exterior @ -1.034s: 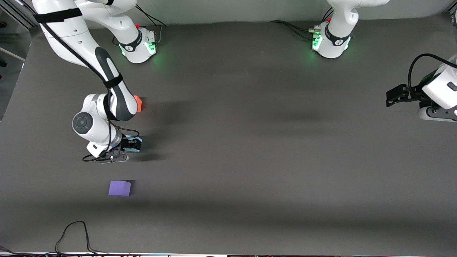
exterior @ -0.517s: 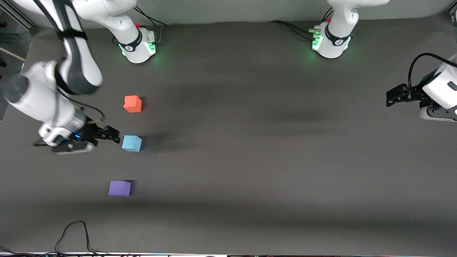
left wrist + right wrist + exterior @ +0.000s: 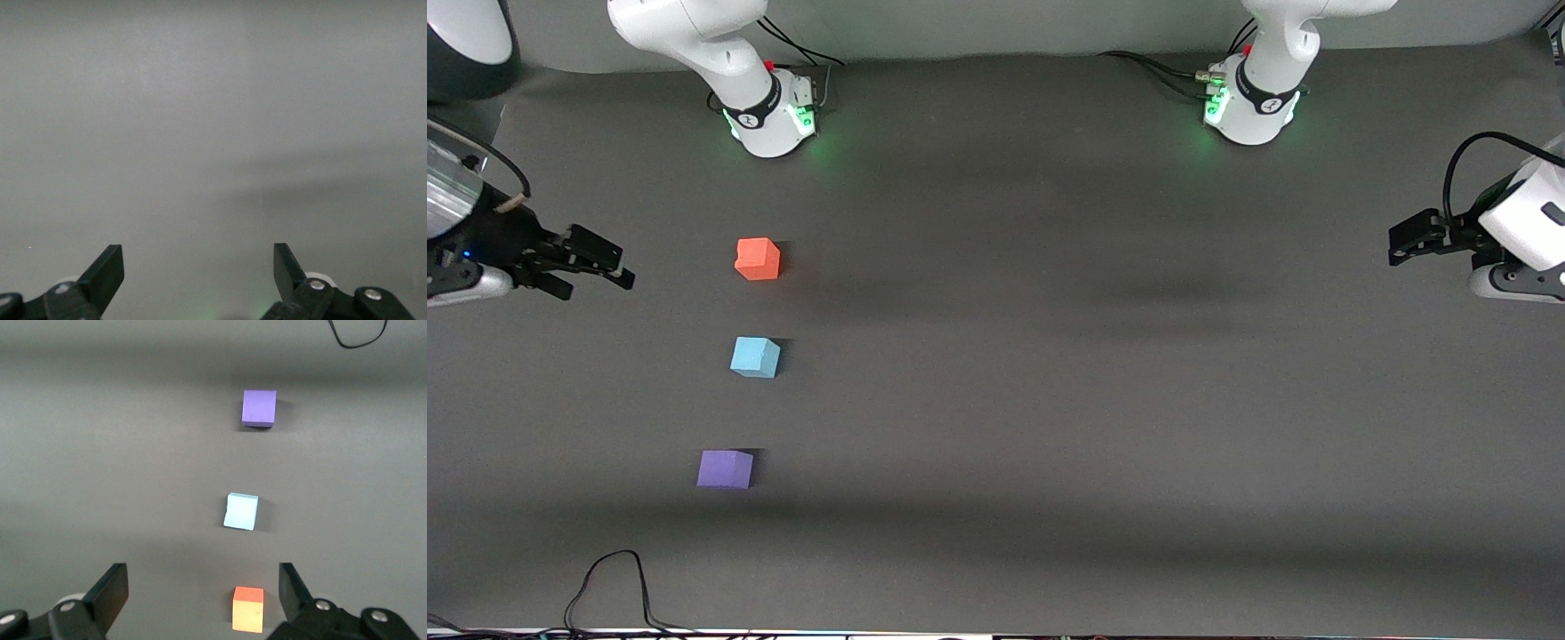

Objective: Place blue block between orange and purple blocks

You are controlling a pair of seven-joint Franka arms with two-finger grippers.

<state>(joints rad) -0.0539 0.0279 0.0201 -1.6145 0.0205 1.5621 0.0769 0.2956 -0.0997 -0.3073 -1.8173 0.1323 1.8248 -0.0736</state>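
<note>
The sky-blue block sits on the dark table in a line between the orange block, farther from the front camera, and the purple block, nearer to it. The right wrist view shows the same line: purple block, blue block, orange block. My right gripper is open and empty in the air at the right arm's end of the table, apart from the blocks; its own view shows it too. My left gripper waits open and empty at the left arm's end.
The two arm bases stand at the table's edge farthest from the front camera. A black cable loops on the table near the edge closest to that camera, near the purple block.
My right gripper let go of the blue block, left it on the table, rose and drew back toward the right arm's end. The left arm has not moved.
</note>
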